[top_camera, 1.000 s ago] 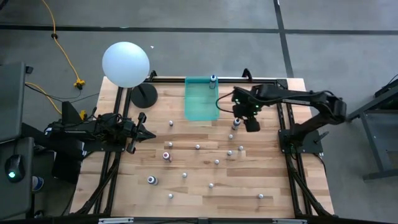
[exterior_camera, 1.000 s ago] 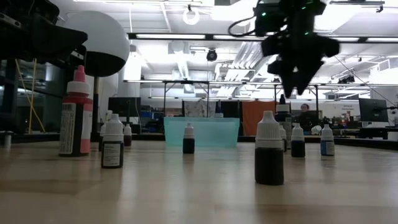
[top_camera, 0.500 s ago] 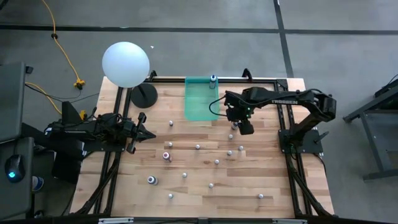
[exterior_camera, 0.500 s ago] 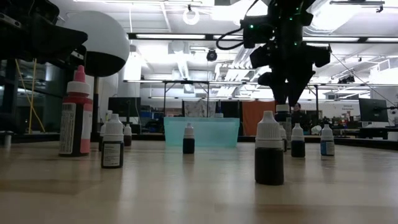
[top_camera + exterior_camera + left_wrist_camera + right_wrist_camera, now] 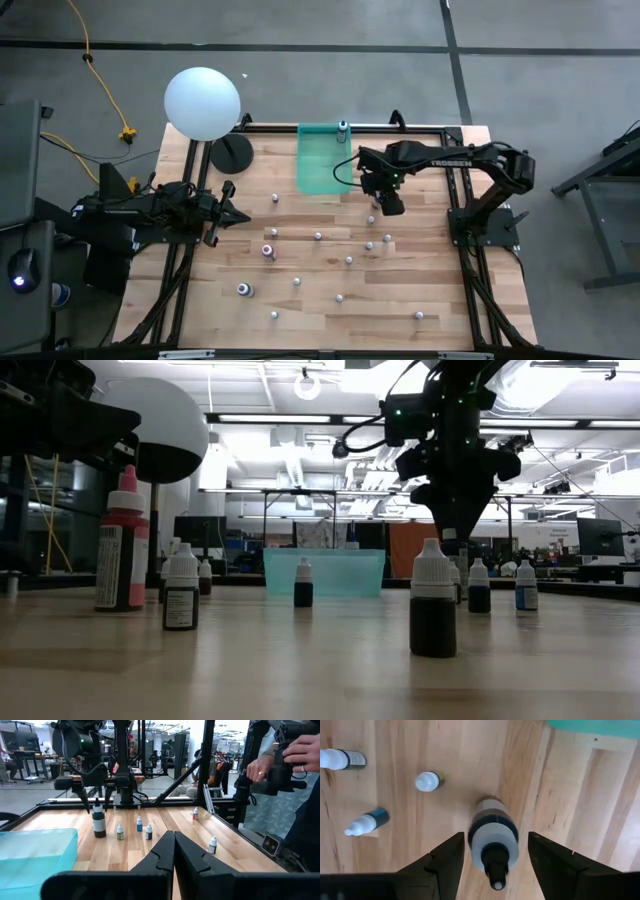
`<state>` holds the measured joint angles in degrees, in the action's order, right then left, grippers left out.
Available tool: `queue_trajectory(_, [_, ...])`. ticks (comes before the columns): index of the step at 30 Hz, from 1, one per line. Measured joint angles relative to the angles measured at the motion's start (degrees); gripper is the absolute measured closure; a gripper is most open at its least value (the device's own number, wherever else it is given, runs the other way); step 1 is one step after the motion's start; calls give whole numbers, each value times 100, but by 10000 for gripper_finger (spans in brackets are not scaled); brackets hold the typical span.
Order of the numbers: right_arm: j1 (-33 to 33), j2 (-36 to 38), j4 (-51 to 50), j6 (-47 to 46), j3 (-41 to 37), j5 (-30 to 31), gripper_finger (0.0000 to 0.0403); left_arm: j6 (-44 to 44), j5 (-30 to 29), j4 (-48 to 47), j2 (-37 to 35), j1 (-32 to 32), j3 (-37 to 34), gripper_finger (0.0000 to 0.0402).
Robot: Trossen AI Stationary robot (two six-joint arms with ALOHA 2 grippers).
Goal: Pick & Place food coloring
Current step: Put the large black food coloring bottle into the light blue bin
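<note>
Several small food coloring bottles (image 5: 318,236) stand scattered on the wooden table (image 5: 330,310). My right gripper (image 5: 495,862) points down, open, above a taller dark bottle (image 5: 493,837) near the teal tray (image 5: 322,160). One finger stands on either side of the bottle's top, with gaps showing, so it touches nothing. The left wrist view shows the same gripper (image 5: 95,800) over that bottle (image 5: 99,821). In the low view a near bottle (image 5: 432,600) partly hides it. My left gripper (image 5: 174,851) waits shut at the table's left side, pointing level.
A white ball lamp (image 5: 203,102) on a black base stands at the far left corner. A pink-capped bottle (image 5: 122,540) stands tall in the low view. Small bottles (image 5: 427,781) stand close to the dark one. A person's hand (image 5: 300,752) shows beyond the table.
My right gripper has come down and moved a little toward the table's left edge, ending over the dark bottle with its fingers still open. No bottle has moved.
</note>
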<state>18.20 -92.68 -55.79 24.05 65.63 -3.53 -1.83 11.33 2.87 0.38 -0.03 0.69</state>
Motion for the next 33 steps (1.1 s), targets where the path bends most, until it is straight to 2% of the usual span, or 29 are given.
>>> queue_trajectory(5, [2, 0, 0, -24, 0, 9, 208, 0, 0, 0, 0, 1, 0, 401])
queue_trajectory(15, [14, 10, 0, -28, 0, -2, 291, 0, 0, 0, 0, 0, 0, 401])
queue_trajectory(26, [79, 433, -157, -520, -7, 16, 290, 0, 0, 0, 0, 1, 0, 401])
queue_trajectory(33, [282, 1184, -66, -1027, -7, -115, 291, -1, 0, 0, 0, 1, 0, 401])
